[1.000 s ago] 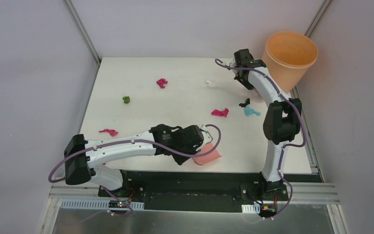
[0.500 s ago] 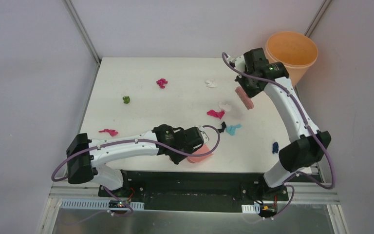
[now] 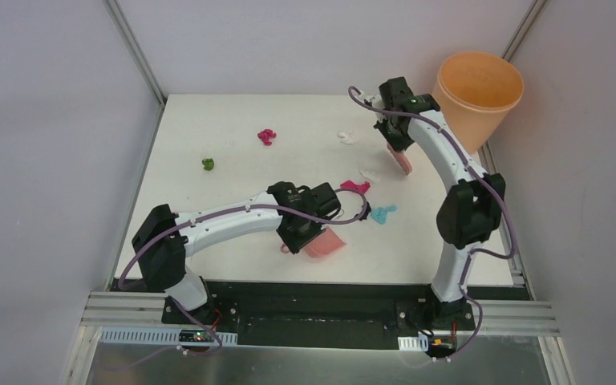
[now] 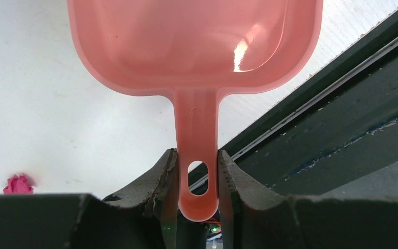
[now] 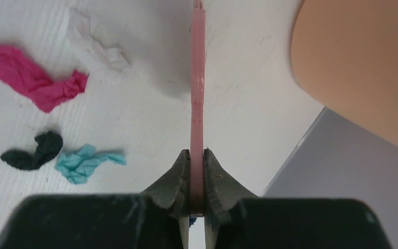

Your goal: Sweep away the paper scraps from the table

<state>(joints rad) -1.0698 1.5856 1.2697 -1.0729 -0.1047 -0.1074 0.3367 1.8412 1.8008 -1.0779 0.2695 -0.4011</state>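
I take the far edge of the surface (image 3: 233, 192) as twelve o'clock. Nearest me, at about six o'clock and just inside the black strip (image 3: 289, 286), the left gripper (image 4: 197, 193) is clamped on the handle of the pink dustpan (image 4: 194, 46). One finger presses each side of the hanging hole. From above, the wrist covers most of the handle and much of the pink pan shows. In the wrist view the top of the frame cuts off its front lip. A magenta bit (image 4: 18, 184) at that view's lower left is half hidden behind the gripper body.

The paper scraps (image 5: 31, 78) that I can see all lie on the surface, none in the pan. A cluster sits at the dustpan's one o'clock: a magenta scrap (image 3: 355, 187), a teal scrap (image 3: 382, 213) and a white scrap (image 3: 369, 173). A black scrap (image 5: 31, 153) beside the teal one is plain from the right wrist. From above it is hard to pick out so near the left arm (image 3: 224, 218). Farther out lie a green scrap (image 3: 208, 164) at ten o'clock, a second magenta piece (image 3: 266, 136) at eleven and a second white piece (image 3: 347, 137) past twelve.

At one o'clock the right gripper (image 5: 197, 176) is pinched tight on the pink hand brush (image 5: 197, 78). The brush is seen edge-on, with its head in the upper part of that frame. Whether the head touches the surface I can't tell. The orange bucket (image 3: 479, 92) stands off the far right corner, partly cut off in the wrist view.
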